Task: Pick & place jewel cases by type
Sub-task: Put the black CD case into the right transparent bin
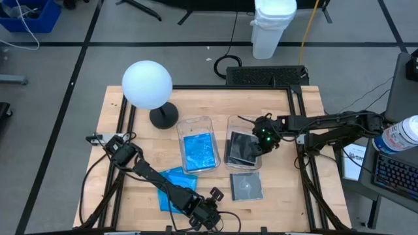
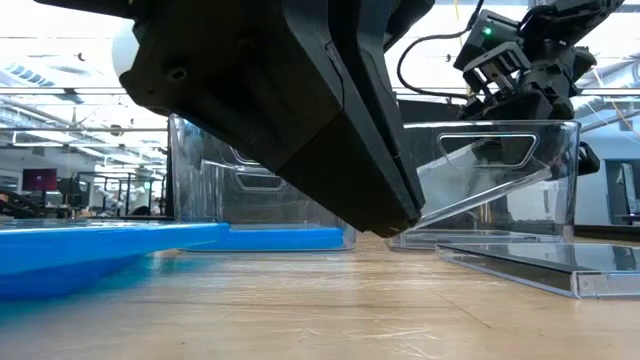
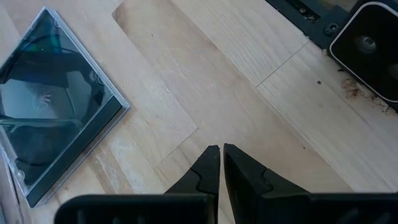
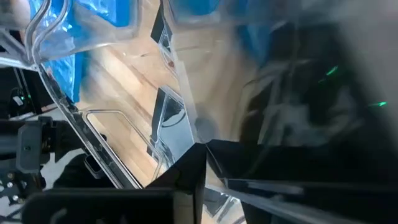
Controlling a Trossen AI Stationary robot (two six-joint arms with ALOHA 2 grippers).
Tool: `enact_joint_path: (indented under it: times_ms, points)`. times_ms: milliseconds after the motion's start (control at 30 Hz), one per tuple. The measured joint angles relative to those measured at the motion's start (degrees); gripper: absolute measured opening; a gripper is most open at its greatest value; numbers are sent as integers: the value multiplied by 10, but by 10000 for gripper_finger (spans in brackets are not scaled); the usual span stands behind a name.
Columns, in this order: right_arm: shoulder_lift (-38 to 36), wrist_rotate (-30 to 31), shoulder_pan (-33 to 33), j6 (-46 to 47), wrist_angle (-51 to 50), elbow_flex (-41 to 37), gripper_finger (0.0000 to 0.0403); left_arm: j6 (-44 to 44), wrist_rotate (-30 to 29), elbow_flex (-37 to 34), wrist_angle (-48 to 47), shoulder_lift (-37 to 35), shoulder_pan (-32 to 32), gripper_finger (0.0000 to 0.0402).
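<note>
Dark jewel case (image 1: 243, 149) tilted in the right clear bin (image 1: 244, 121), under the right gripper (image 1: 261, 145).

We cannot tell whether that gripper grips it. Beside this bin, the left bin (image 1: 196, 122) holds blue cases (image 1: 200, 151); in front lies a grey case (image 1: 247, 186). The left wrist view shows the left gripper (image 3: 221, 151) closed, empty. More blue cases (image 1: 171, 184) lie nearby.

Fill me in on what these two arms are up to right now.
They are sorting jewel cases into two clear bins. The right gripper is over the right bin, at a dark case leaning in it. Blue cases fill the left bin. One dark case and a blue case lie on the table. The left gripper, jaws shut, sits near the front edge.
</note>
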Motion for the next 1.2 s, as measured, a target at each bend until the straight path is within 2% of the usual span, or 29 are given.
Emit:
enact_joint_path:
  times_ms: [200,533,733,933,1200]
  points:
    - [0,-2,0,-34,-1,0,108,-1,0,0,0,0,0,31]
    - [-8,-13,-8,-20,-13,-1,158,3,0,0,10,0,1,31]
    - [-11,13,-3,-33,-45,38,162,19,1,0,14,0,2,31]
    - [-11,65,9,-78,-102,91,162,24,1,0,16,0,10,31]
    - [-11,88,15,-94,-185,95,162,20,20,0,16,0,13,31]
